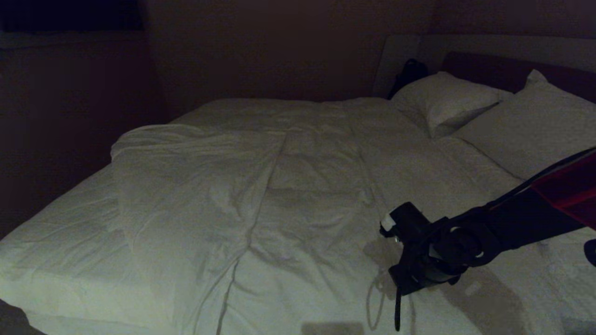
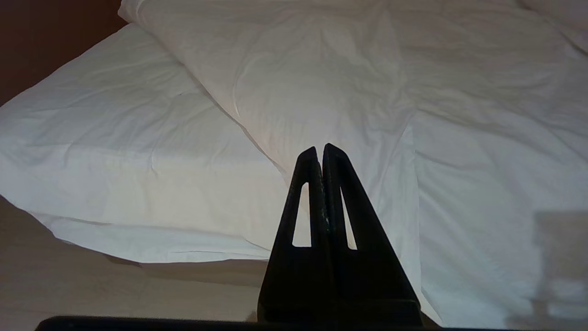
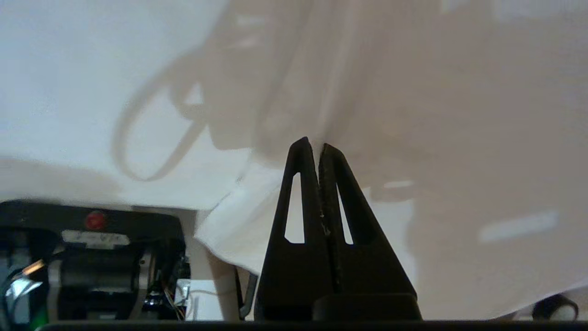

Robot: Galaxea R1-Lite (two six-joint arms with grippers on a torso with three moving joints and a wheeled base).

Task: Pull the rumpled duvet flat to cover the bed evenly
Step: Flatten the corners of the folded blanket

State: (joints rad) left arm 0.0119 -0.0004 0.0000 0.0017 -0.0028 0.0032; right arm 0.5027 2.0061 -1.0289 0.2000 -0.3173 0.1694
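I saw two pillows (image 1: pixel 447 100) by the headboard (image 1: pixel 503 70), duvet (image 1: pixel 223 195) rumpled over the bed (image 1: pixel 60 232). Only the right wrist view showed the robot base (image 3: pixel 92 262); right gripper (image 3: pixel 313 145) and left gripper (image 2: pixel 320 149) were both pinched closed, empty.

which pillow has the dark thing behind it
The far pillow, the one farther from the right claw. A dark object rests behind it against the headboard; the nearer pillow has none.

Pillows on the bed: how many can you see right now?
2. One pillow lies at the head of the bed; a second pillow beside it, nearer the robot's right. Others may be outside the picture.
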